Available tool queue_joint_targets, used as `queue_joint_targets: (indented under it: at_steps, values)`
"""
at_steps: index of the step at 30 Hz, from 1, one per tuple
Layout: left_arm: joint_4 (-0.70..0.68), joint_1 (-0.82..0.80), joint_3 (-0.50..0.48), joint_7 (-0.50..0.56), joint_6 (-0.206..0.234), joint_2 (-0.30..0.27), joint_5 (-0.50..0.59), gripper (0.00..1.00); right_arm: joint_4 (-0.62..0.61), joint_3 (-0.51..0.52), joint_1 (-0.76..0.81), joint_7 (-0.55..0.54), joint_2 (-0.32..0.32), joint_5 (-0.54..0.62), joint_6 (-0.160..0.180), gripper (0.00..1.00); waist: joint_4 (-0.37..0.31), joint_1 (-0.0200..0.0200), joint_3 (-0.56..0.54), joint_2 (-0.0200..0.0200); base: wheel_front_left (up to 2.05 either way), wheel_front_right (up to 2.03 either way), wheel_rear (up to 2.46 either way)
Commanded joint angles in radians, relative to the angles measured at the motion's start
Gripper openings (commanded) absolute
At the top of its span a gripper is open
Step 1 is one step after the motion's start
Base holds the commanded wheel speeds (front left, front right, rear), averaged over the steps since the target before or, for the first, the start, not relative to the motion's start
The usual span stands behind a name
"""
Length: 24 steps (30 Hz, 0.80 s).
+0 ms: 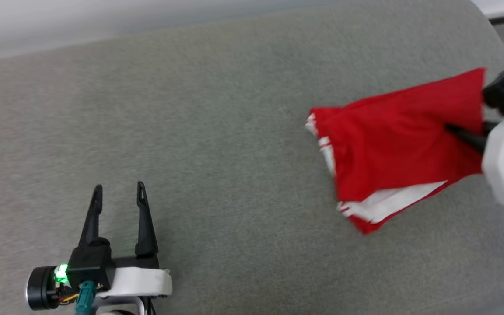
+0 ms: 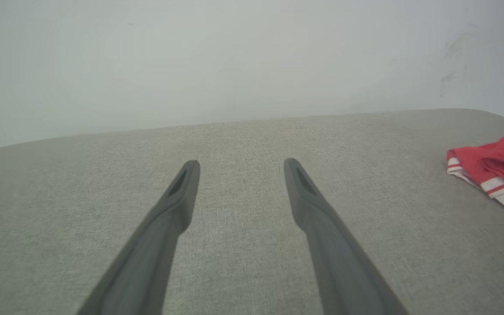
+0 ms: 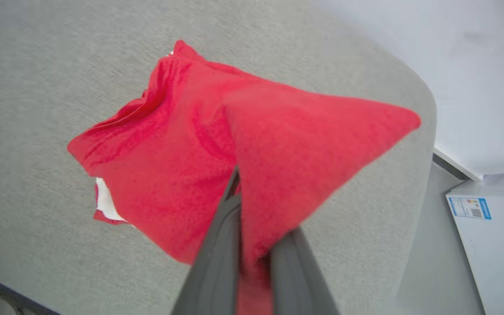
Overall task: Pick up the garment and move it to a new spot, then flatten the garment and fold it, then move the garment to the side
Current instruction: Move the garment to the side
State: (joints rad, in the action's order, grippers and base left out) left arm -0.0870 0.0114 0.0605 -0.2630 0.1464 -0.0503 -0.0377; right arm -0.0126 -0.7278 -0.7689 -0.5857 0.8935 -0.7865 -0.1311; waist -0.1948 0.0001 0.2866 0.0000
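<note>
Head view first. The left end effector [image 1: 119,186] sits low at the left above the grey worktop [image 1: 217,131], fingers spread wide with nothing between them. Far across on the right is the shirt [image 1: 392,153], a bunched red heap with white trim showing along its left and lower edges. The right end effector [image 1: 451,127] comes in from the right edge and its dark fingers are clamped narrow onto the red cloth. The two end effectors are well apart.

Over to the left wrist view. Both long fingers [image 2: 177,205] stand open over bare grey fabric. The shirt [image 2: 497,170] peeks in at the right edge, its red-and-white striped hem lying on the worktop, with a pale wall behind.

Now the right wrist view. The fingers [image 3: 215,267] rise from the bottom and pinch a fold of the shirt [image 3: 182,166] between them. One red corner sticks out to the right, and the rest drapes down onto the worktop near its rounded corner. A white box [image 3: 492,245] with a blue label stands on the floor beyond.
</note>
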Motion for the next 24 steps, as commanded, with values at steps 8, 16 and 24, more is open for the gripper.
queue_joint_targets:
  at_steps: [8, 16, 24]
  values:
    - [-0.033, -0.055, -0.027, -0.002, -0.022, -0.022, 0.027, 1.00, 0.226, 0.005, -0.107, 0.103, 0.088, 0.091, 0.001, 0.00, -0.075, -0.0001, 0.143, 0.0000, 0.00, 0.00, 0.00]
    - [-0.062, -0.094, -0.034, -0.002, -0.030, -0.041, 0.038, 1.00, 0.470, 0.023, -0.185, 0.175, 0.067, 0.133, 0.001, 0.00, -0.064, -0.0001, 0.233, 0.0000, 0.00, 0.00, 0.00]
    - [-0.075, -0.121, -0.021, -0.002, -0.027, -0.053, 0.046, 1.00, 0.687, 0.040, -0.253, 0.259, 0.015, 0.213, 0.001, 0.00, -0.053, -0.0001, 0.286, 0.0000, 0.00, 0.00, 0.00]
